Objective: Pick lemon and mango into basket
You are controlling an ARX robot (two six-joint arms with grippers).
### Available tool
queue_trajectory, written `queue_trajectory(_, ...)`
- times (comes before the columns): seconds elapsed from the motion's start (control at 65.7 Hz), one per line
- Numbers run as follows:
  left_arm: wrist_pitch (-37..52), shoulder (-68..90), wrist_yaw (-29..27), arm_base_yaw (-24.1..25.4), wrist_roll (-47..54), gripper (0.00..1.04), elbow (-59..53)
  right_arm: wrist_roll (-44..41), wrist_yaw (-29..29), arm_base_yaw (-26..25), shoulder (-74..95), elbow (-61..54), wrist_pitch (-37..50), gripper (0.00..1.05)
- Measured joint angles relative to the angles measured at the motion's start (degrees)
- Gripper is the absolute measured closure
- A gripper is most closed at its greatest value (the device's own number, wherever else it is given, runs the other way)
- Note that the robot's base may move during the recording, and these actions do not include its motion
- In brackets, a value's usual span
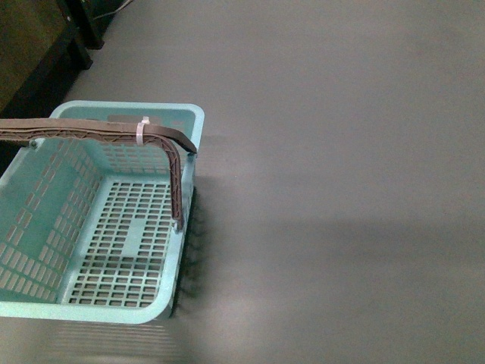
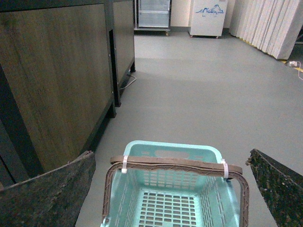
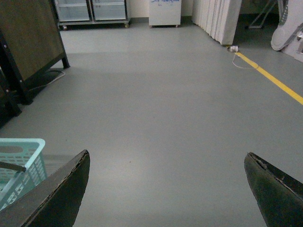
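So the left claw is seen spread wide with nothing gripped, both dark fingers parked at the edges of its wrist view. The right claw is opened just as wide and is empty too. Straight ahead of and below the left claw the teal basket is found, with its brown handle folded up across the top and a white zip tie looped on it. Nothing is held inside; only the slotted floor can be made out. In the front view the basket is placed on the robot's left side, its long axis running roughly away from the body, so it's the left arm that is clearly nearer. Only a corner of it is caught by the right wrist camera, off toward that claw's left-hand finger. Now the annoying bit: the lemon and the mango aren't shown in any view, so which way they lie from either claw can't be told. Past the basket just a wooden cabinet and a bare grey surface are seen, so the fruit would probably have to be located before a reach is planned.
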Motion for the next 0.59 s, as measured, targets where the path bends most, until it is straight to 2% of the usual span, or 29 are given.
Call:
queue_trajectory(0.274,0.0,0.0,0.0,0.0,0.0,0.07,0.0,0.0,0.0,0.0,0.0,0.0,0.0,0.09)
queue_trajectory(0.289,-1.0,0.5,-0.3,-0.1,-0.7,0.07,0.3,0.0,0.0,0.0,0.0,0.0,0.0,0.09)
queue_trajectory(0.335,-11.1,5.4,-2.1,-0.4,-6.7,0.07,4.4,0.0,0.0,0.0,0.0,0.0,0.0,0.09)
queue_trajectory(0.381,-21.1,14.1,-0.9,0.5,-16.2,0.07,9.6,0.0,0.0,0.0,0.0,0.0,0.0,0.09)
queue_trajectory(0.411,-23.2,18.7,0.6,1.4,-23.1,0.07,11.3,0.0,0.0,0.0,0.0,0.0,0.0,0.09)
queue_trajectory(0.472,-19.9,25.5,4.3,3.7,-32.9,0.07,13.0,0.0,0.0,0.0,0.0,0.0,0.0,0.09)
queue_trajectory(0.518,-16.5,28.9,5.7,5.0,-36.1,0.07,13.8,0.0,0.0,0.0,0.0,0.0,0.0,0.09)
queue_trajectory(0.594,-6.4,39.4,7.5,8.3,-43.9,0.07,15.2,0.0,0.0,0.0,0.0,0.0,0.0,0.09)
